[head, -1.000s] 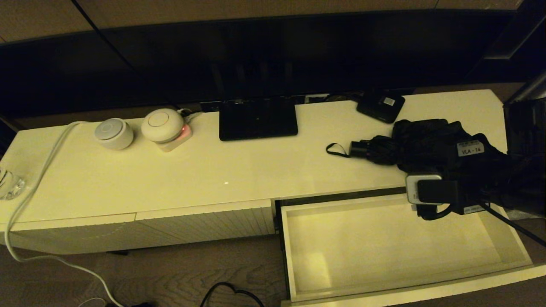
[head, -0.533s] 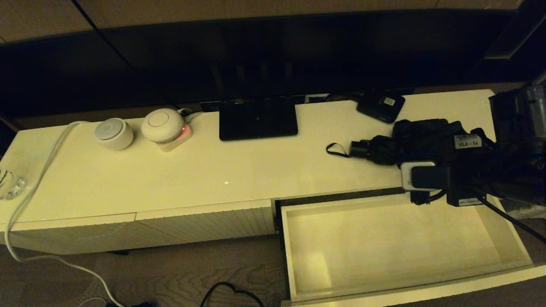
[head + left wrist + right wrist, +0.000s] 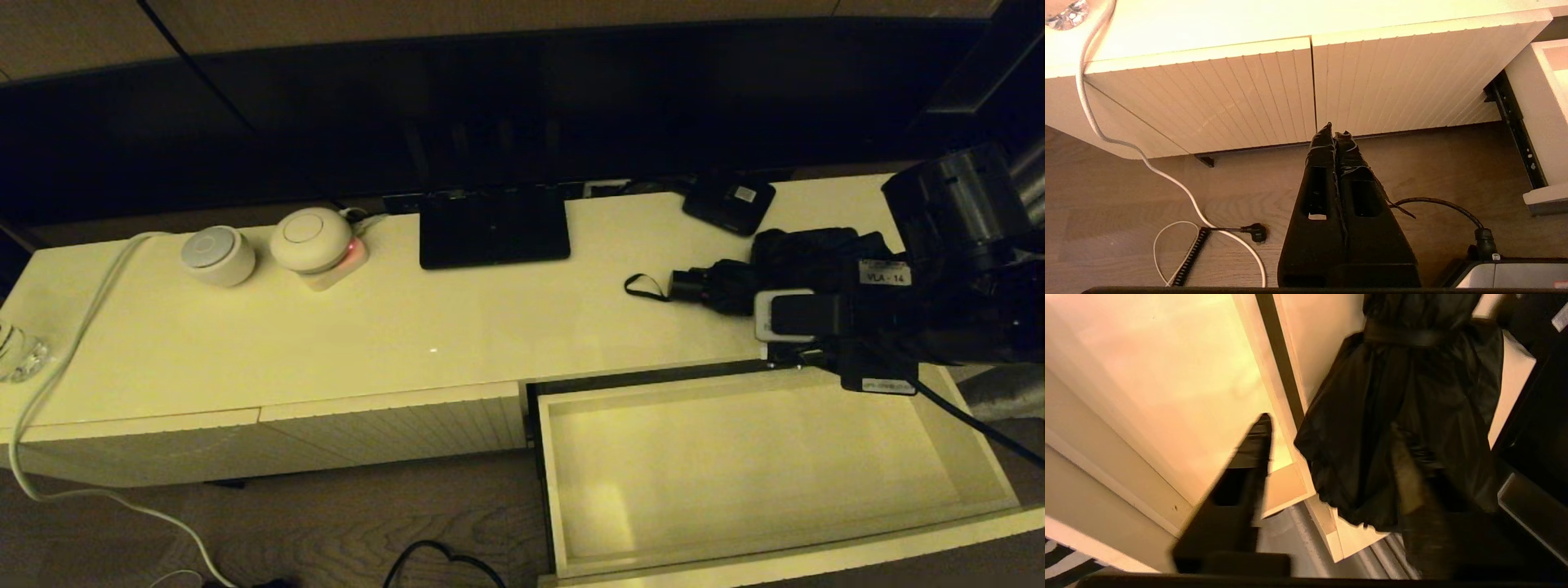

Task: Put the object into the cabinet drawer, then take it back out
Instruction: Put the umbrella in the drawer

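Observation:
The black folding umbrella (image 3: 735, 286) lies on the cabinet top at the right, its handle and wrist loop (image 3: 645, 287) pointing left. The cabinet drawer (image 3: 549, 482) below it is pulled out and holds nothing. My right arm (image 3: 873, 314) hangs over the umbrella's bunched fabric (image 3: 1404, 400). The right gripper (image 3: 1331, 437) is open: one finger is over the drawer's back right corner (image 3: 1286, 486), the other over the fabric. My left gripper (image 3: 1336, 134) is shut and holds nothing, parked low over the floor in front of the closed ribbed fronts (image 3: 1249, 94).
On the cabinet top stand a flat black stand (image 3: 494, 224), a small black box (image 3: 729, 202), two round white devices (image 3: 218, 255) (image 3: 310, 238) and a glass (image 3: 16, 351). A white cable (image 3: 73, 343) runs off the left end. A dark screen stands behind.
My right arm has moved from above the drawer's back rim toward the back and slightly left, now over the umbrella. The umbrella and drawer have not moved.

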Controlling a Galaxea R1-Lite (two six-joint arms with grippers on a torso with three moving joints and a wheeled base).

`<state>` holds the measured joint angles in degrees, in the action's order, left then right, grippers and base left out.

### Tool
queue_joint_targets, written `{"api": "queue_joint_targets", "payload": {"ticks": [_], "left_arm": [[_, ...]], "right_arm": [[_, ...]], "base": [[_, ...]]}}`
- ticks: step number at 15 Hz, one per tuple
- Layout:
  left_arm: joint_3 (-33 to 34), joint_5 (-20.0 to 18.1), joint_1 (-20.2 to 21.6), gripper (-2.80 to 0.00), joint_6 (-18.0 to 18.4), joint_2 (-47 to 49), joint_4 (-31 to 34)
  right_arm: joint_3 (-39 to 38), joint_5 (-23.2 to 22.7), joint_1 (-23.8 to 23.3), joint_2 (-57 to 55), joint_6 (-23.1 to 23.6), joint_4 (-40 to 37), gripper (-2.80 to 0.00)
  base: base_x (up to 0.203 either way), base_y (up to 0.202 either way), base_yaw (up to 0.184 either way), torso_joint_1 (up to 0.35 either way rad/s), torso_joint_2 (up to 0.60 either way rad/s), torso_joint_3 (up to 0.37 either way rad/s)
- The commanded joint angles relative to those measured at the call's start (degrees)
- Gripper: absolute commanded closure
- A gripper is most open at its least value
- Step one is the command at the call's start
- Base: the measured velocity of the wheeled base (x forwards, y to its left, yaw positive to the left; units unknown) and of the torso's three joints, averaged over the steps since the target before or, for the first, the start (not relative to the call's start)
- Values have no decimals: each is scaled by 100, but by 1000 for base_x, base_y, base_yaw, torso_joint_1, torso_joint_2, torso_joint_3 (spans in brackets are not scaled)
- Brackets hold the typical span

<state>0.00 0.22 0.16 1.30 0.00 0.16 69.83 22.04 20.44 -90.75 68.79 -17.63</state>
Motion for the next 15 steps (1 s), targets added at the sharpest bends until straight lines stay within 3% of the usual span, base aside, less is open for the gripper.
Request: {"api": "queue_joint_targets", "payload": {"ticks": [1,11,15], "left_arm": [[18,4,2,0,2,0,2],[18,4,2,0,2,0,2],[18,4,2,0,2,0,2]], "right_arm": [[114,18,13,-218,53,41,-280],[1318,28,-224,-1083,96,75,-280],[1718,17,-450,-1334,377,80,-280]], "base": [[0,0,0,0,0,0],[0,0,0,0,0,0],[0,0,0,0,0,0]]}}
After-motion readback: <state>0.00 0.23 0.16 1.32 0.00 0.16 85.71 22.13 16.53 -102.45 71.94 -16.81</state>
